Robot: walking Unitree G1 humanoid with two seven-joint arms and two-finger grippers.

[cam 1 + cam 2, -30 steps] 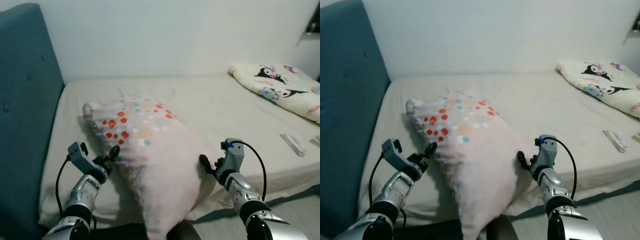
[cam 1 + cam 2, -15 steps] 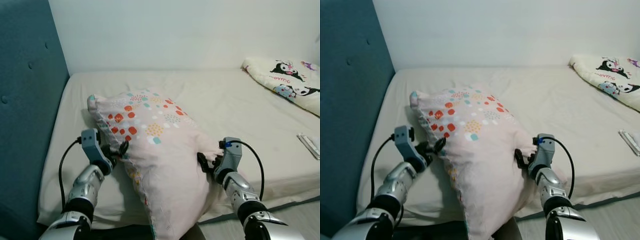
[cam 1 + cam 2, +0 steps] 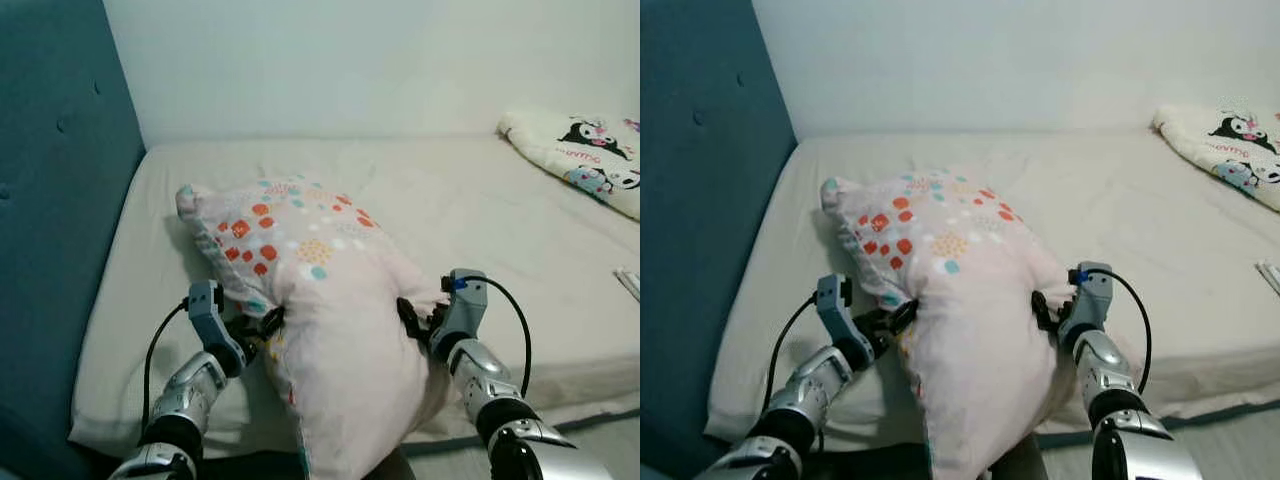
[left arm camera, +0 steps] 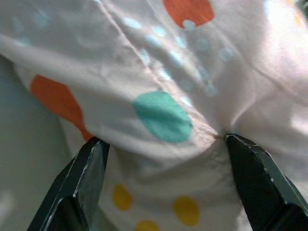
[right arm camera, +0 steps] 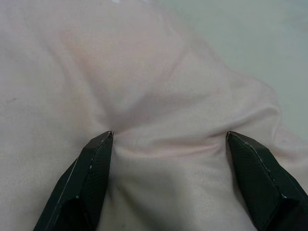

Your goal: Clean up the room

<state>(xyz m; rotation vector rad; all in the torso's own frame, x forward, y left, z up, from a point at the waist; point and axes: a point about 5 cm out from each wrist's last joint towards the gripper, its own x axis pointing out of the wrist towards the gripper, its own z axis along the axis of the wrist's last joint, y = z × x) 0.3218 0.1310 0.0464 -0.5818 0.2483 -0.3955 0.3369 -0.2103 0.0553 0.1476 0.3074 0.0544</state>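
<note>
— Two grippers on the pillow [image 3: 330,300]?

— Yes. It lies on the bed [image 3: 470,210] near the blue headboard [image 3: 50,200], its near end hanging over the bed's edge. The left gripper [image 3: 262,326] and the right gripper [image 3: 410,318] press into opposite sides (fingers [image 4: 86,178] spread wide on both, fabric bulging between the tips).

— Anything else?

— A cartoon-print blanket [image 3: 580,160] far right.

Both grippers — left gripper [image 3: 268,323], right gripper [image 3: 407,315] — fingers spread

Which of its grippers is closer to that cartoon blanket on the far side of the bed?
The right gripper, pressed into the pillow's side facing the blanket. The left gripper presses the pillow's opposite side, by the headboard.
</note>
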